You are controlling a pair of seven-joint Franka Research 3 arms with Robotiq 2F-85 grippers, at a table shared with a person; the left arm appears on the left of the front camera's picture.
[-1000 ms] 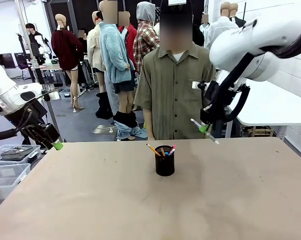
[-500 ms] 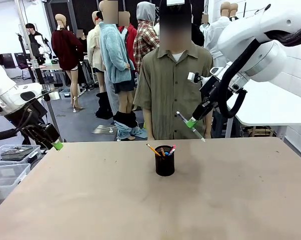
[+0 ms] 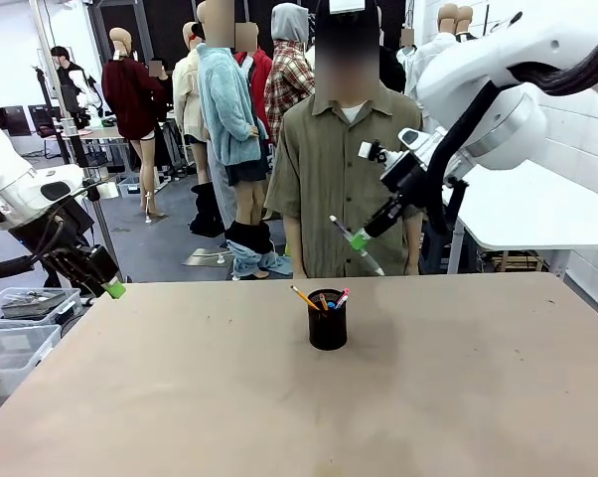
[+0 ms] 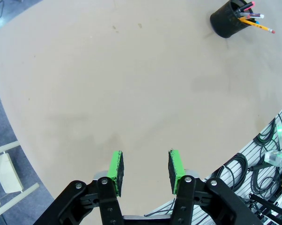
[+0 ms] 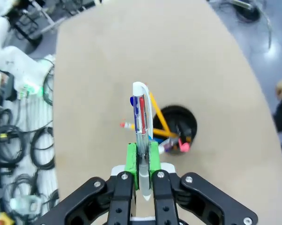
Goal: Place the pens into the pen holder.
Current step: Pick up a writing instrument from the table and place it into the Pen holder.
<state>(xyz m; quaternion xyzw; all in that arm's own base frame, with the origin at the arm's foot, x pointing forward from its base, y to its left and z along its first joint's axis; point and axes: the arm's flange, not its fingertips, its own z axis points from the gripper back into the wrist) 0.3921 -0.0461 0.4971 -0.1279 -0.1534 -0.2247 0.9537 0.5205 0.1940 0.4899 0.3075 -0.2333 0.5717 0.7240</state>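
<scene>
The black mesh pen holder (image 3: 327, 320) stands upright mid-table with a yellow pencil (image 3: 304, 296), a pink-ended pen and a blue-tipped pen in it. Up and to the right of the holder, above the table's far edge, my right gripper (image 3: 360, 239) is shut on a silver-grey pen (image 3: 344, 231) that hangs tilted. The right wrist view has that pen (image 5: 142, 112) clamped between the green pads, its tip pointing away from the holder (image 5: 181, 123). My left gripper (image 3: 108, 286) hovers at the table's left edge, open and holding nothing (image 4: 145, 166); the holder (image 4: 227, 21) lies far off.
A person in an olive shirt (image 3: 344, 179) stands just behind the far edge, close behind the right gripper. Clear plastic bins (image 3: 16, 338) sit off the table's left side. Cables and a rack (image 4: 267, 154) lie beyond the near edge. The tabletop (image 3: 279, 397) is bare around the holder.
My right gripper has swung left and slightly up with the silver-grey pen, coming closer to the pen holder. The left arm has stayed still.
</scene>
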